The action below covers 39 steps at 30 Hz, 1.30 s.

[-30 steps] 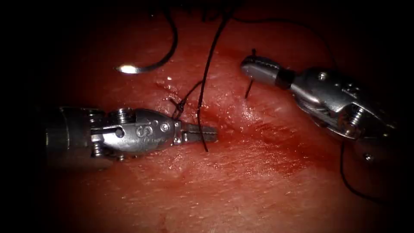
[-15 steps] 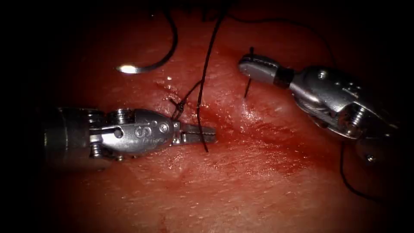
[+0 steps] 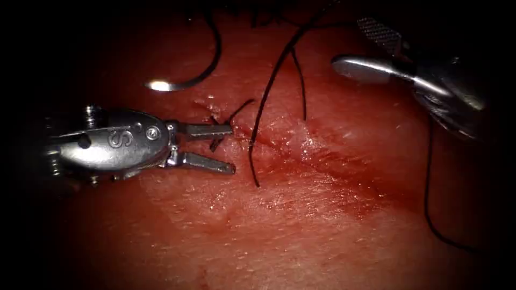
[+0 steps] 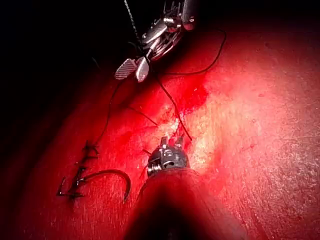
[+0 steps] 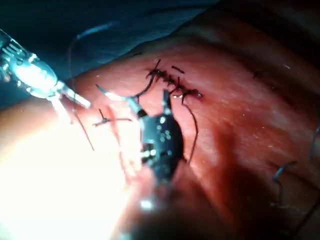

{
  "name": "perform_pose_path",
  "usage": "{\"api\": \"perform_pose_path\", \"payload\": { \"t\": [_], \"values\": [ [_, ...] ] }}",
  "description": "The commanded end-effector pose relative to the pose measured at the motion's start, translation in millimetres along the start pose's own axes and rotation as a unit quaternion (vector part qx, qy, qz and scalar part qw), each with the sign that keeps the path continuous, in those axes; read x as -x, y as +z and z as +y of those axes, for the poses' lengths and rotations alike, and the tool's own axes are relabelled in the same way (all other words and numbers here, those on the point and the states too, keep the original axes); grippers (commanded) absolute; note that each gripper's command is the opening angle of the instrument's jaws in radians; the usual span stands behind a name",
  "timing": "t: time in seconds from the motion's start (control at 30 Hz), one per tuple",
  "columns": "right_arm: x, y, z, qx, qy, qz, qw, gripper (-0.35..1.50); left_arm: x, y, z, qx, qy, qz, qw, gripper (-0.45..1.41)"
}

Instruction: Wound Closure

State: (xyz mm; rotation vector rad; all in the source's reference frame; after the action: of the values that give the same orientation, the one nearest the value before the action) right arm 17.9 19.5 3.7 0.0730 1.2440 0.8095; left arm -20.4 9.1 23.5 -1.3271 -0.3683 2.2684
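My left tool (image 3: pixel 233 149) lies on the left of the cut (image 3: pixel 301 147) with its jaws open around a small knot (image 3: pixel 217 140), holding nothing. My right tool (image 3: pixel 348 43) hangs at the upper right with its jaws spread wide, nothing between them. The curved needle (image 3: pixel 180 83) lies free on the tissue (image 3: pixel 279 225) left of the cut, not in it. Two loose strands of thread (image 3: pixel 263 107) cross the cut. In the left wrist view the left tool (image 4: pixel 170 145) points at the right tool (image 4: pixel 135 69), and the needle (image 4: pixel 107 175) lies beside it.
Earlier stitches (image 5: pixel 172 85) close the far part of the cut. More thread (image 3: pixel 427 177) trails down the right side of the tissue. Red fluid (image 3: pixel 344 182) wets the cut's right end. The left tool (image 5: pixel 35 75) shows in the right wrist view.
Both tools have opened and let go of the thread. The left tool drew back to the left. The right tool rose up and to the right, and its strand dropped loose.
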Motion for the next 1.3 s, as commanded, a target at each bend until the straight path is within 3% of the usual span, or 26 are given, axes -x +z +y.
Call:
{"api": "perform_pose_path", "payload": {
  "t": [0.03, 0.27, 0.33, 0.4, 0.53, 0.8, 0.97, 1.0, 1.03, 1.07, 1.13, 1.3],
  "values": [
    [-0.1, 0.4, -0.4, -0.002, -0.008, -0.001, 1.0, 1.36, -0.4, 0.4, 0.1, 0.002, -0.003, 0.005, 1.0, 0.34],
    [-0.1, 0.7, -1.0, -0.001, -0.02, -0.002, 1.0, 1.33, -7.0, -2.4, 1.8, -0.022, -0.045, 0.028, 0.998, 0.91],
    [0.1, 0.8, -1.1, 0.0, -0.021, -0.002, 1.0, 1.33, -8.0, -2.5, 2.0, -0.028, -0.05, 0.03, 0.998, 0.93],
    [1.1, 1.4, -1.4, -0.002, -0.026, -0.015, 1.0, 1.33, -11.8, -2.8, 2.5, -0.045, -0.065, 0.043, 0.996, 0.98],
    [2.1, 2.0, -1.5, 0.0, -0.031, -0.019, 0.999, 1.33, -15.3, -2.2, 3.5, -0.054, -0.071, 0.044, 0.995, 1.0],
    [3.1, 2.9, -2.0, -0.006, -0.035, -0.025, 0.999, 1.33, -18.7, -0.9, 3.9, -0.075, -0.055, 0.04, 0.995, 0.98],
    [3.1, 3.0, -2.2, -0.006, -0.035, -0.025, 0.999, 1.33, -19.4, -2.0, 3.5, -0.085, -0.047, 0.034, 0.995, 0.78],
    [3.1, 3.1, -2.2, -0.005, -0.035, -0.025, 0.999, 1.33, -19.6, -2.4, 3.3, -0.089, -0.042, 0.031, 0.995, 0.53],
    [3.1, 3.1, -2.2, -0.005, -0.035, -0.025, 0.999, 1.33, -19.6, -2.4, 3.3, -0.089, -0.042, 0.031, 0.995, 0.53],
    [3.1, 3.1, -2.3, -0.005, -0.035, -0.025, 0.999, 1.33, -19.7, -2.6, 3.2, -0.09, -0.04, 0.03, 0.995, 0.31],
    [3.1, 3.2, -2.4, -0.007, -0.035, -0.026, 0.999, 1.33, -19.8, -2.9, 2.9, -0.092, -0.033, 0.028, 0.995, -0.45],
    [2.8, 2.3, -3.4, -0.054, -0.032, -0.034, 0.997, 1.3, -18.1, -4.7, 2.5, -0.1, -0.01, 0.045, 0.994, -0.45]
  ]
}}
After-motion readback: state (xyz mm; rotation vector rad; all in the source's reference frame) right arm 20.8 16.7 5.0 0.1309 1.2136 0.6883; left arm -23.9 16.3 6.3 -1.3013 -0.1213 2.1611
